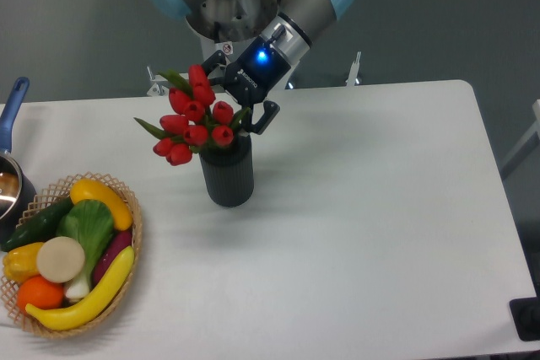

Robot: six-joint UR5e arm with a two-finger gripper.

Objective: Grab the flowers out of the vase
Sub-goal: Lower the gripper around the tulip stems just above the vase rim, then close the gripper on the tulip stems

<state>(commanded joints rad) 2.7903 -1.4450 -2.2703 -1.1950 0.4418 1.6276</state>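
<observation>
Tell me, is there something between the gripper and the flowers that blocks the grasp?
Nothing visible does. The gripper hangs open right at the flowers, its fingers either side of the upper right of the bunch, above the vase.

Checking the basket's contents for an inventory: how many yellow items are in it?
3 in the basket: a yellow one at the top, a long curved one along the lower right, and a yellow pepper-like one at the left edge. More may be hidden underneath.
</observation>
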